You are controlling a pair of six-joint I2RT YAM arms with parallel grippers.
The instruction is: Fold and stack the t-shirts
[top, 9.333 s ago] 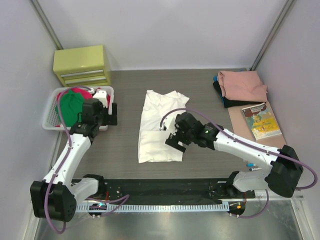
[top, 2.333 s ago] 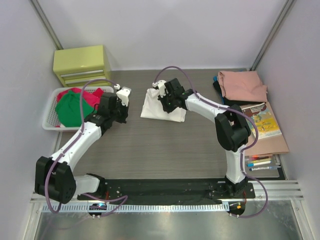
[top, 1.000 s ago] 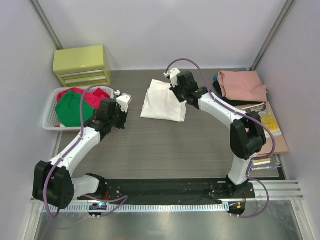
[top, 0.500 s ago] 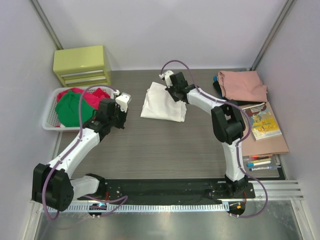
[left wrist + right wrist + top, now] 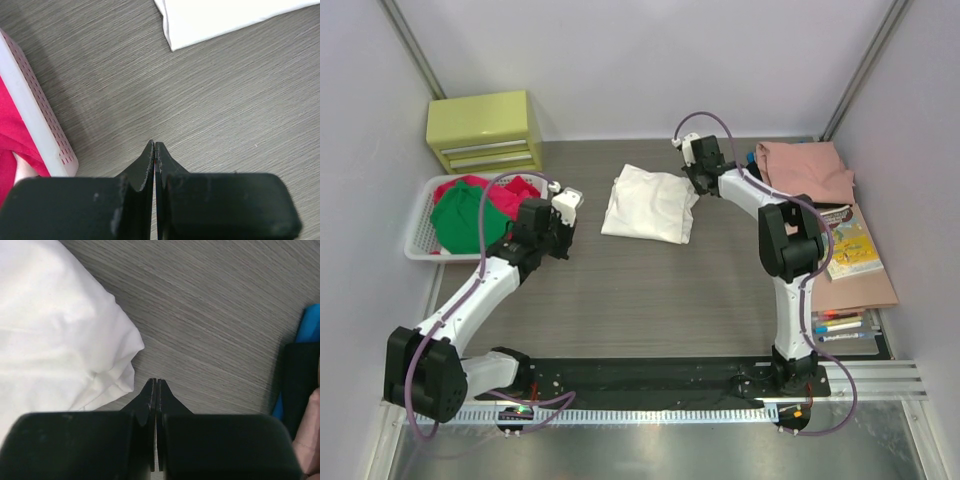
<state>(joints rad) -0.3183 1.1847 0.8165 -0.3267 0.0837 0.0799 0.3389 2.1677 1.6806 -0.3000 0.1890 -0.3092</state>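
White t-shirt (image 5: 645, 205) folded on tabletop (image 5: 650, 300). Right claw (image 5: 156, 381) closed, empty, just beside its far-right corner. Left claw (image 5: 154, 145) closed, empty, near its left edge.

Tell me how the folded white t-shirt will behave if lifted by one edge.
Probably floppy: the white t-shirt shows soft creases and a rounded, puffy fold edge. Lifted by one edge, its layers would likely sag and fall open. Pushed, it may bunch rather than slide on the wood-grain table.
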